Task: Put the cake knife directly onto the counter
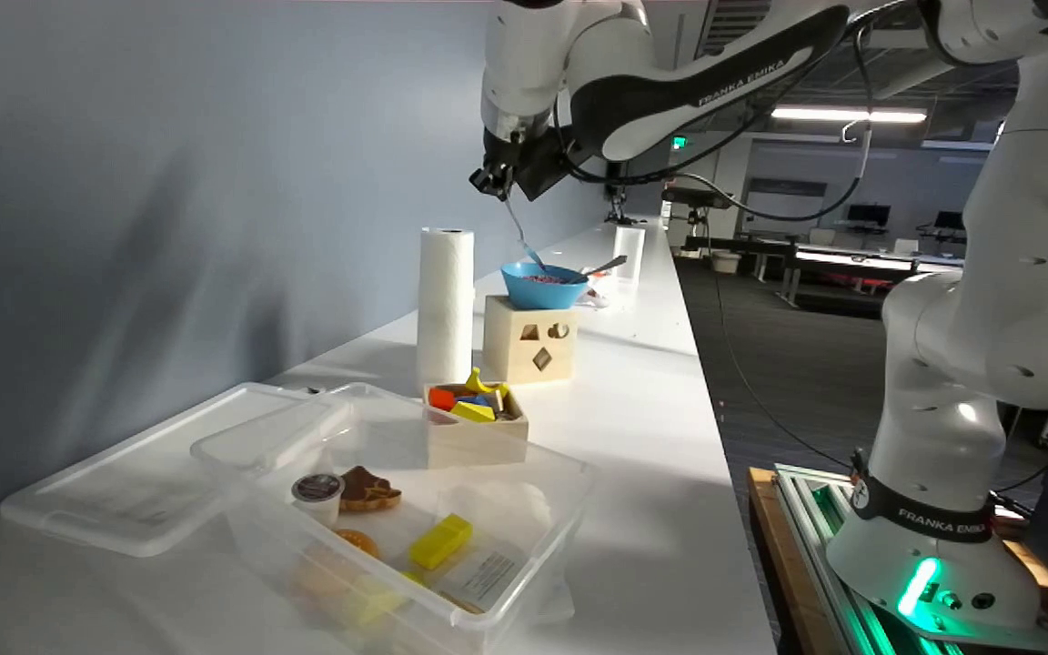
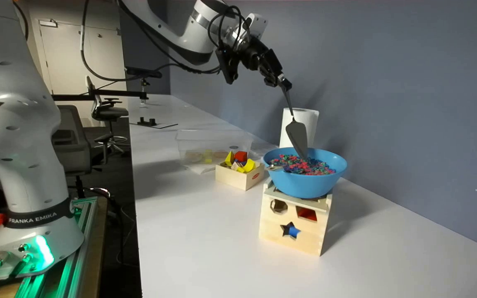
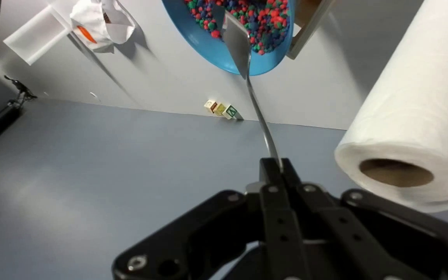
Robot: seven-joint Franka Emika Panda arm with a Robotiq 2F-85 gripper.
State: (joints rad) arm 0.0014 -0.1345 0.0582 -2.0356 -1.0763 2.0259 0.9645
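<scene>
My gripper is shut on the handle of the cake knife, with its fingertips in the wrist view (image 3: 279, 165) and in both exterior views (image 1: 503, 189) (image 2: 283, 84). The cake knife is slim and grey with a flat, pointed blade (image 3: 238, 43). It hangs blade down and tilted, in both exterior views (image 1: 516, 221) (image 2: 297, 135). Its blade tip is at the blue bowl (image 2: 304, 186), over the coloured beads; I cannot tell whether it touches them. The white counter (image 1: 642, 518) runs below, also in an exterior view (image 2: 193, 236).
The bowl stands on a wooden shape-sorter box (image 2: 292, 227); another utensil (image 1: 608, 267) leans in it. A paper towel roll (image 1: 446, 305) stands beside it near the wall. A small box of blocks (image 2: 238, 176), a clear plastic bin (image 1: 524, 582) and a clear lid (image 1: 142, 464) are on the counter.
</scene>
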